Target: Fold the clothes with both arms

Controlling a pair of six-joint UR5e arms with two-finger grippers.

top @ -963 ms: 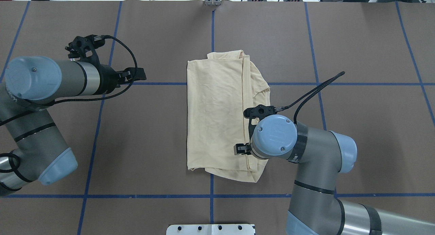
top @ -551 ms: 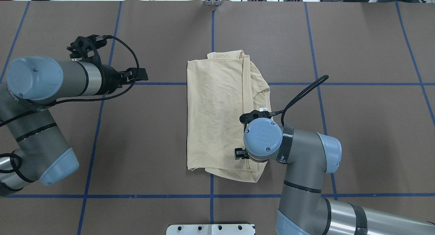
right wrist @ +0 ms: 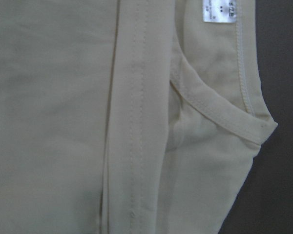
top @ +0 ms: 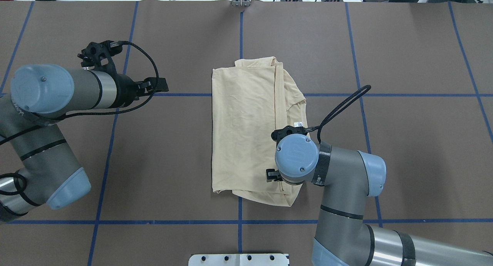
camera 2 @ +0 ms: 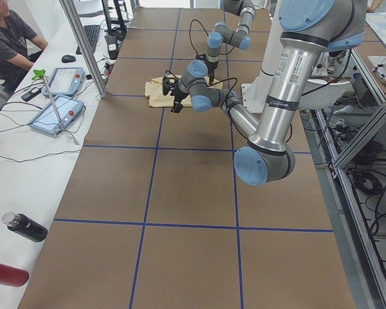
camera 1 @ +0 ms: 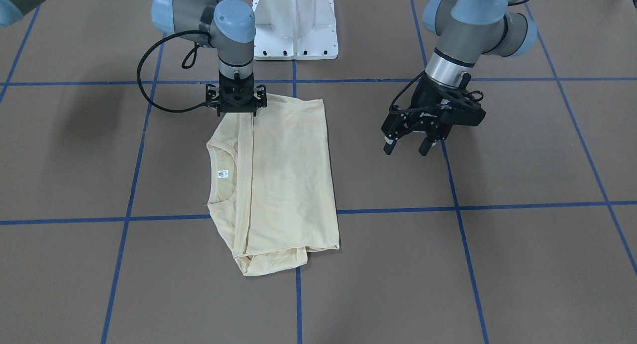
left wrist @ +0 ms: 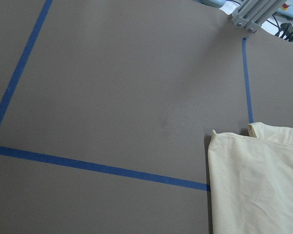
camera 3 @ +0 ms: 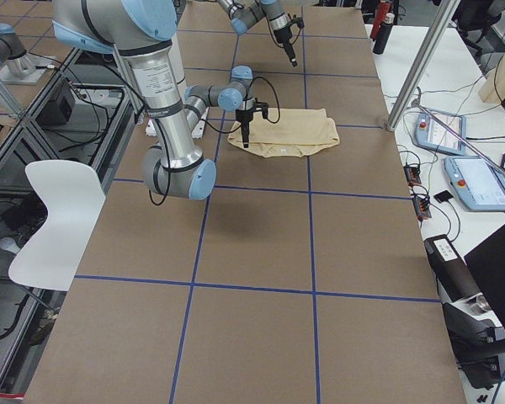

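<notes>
Brown table [top: 385, 162], blue tape grid [top: 154, 221], T-shirt [top: 246, 131] central; person [camera 2: 6, 38] perhaps seated.

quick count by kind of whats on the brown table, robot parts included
pale cream-yellow short-sleeved T-shirt: 1
grey metal robot arms, each with a black two-finger claw: 2 (left claw, right claw)
white fixed pedestal base: 1
total: 4

right pincer [camera 1: 237, 113] tips visible, label [camera 1: 223, 173] unreadable
</notes>
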